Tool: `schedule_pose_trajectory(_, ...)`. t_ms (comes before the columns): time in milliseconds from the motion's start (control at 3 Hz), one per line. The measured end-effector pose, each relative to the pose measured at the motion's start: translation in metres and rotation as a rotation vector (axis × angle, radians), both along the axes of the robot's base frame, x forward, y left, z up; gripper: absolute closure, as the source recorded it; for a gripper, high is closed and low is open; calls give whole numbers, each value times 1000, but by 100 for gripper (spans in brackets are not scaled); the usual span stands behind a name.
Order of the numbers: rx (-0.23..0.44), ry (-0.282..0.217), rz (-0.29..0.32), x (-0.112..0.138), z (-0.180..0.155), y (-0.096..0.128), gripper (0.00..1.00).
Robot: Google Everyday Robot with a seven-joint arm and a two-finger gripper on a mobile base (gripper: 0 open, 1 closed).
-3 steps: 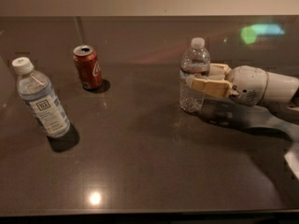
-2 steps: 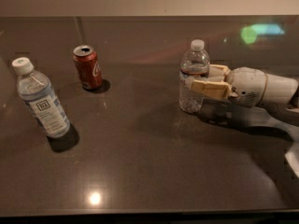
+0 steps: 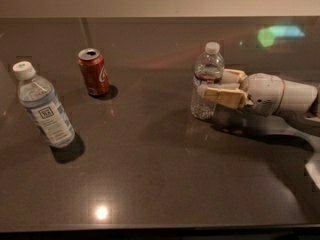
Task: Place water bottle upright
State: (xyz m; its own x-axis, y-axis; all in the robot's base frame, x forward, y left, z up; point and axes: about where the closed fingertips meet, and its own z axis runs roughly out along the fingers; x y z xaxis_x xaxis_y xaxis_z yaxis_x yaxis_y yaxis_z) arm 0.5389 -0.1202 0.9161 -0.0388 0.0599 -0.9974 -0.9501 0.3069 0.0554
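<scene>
The water bottle [image 3: 206,82], clear ribbed plastic with a white cap and a narrow red-edged band, stands upright on the dark table [image 3: 150,174], right of centre. My gripper [image 3: 214,85] reaches in from the right with its tan fingers [image 3: 220,93] on either side of the bottle's middle. The white arm stretches off to the right edge.
A red soda can [image 3: 93,71] stands upright at the back left. A bluish bottle [image 3: 44,106] with a large white label stands at the left. A white object shows at the right edge [image 3: 314,169].
</scene>
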Motion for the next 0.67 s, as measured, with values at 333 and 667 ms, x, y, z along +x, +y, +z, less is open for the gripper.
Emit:
schedule_pose_trajectory(333,0,-1,4,0,1,2,0)
schedule_pose_trajectory(667,0,-1,4,0,1,3,0)
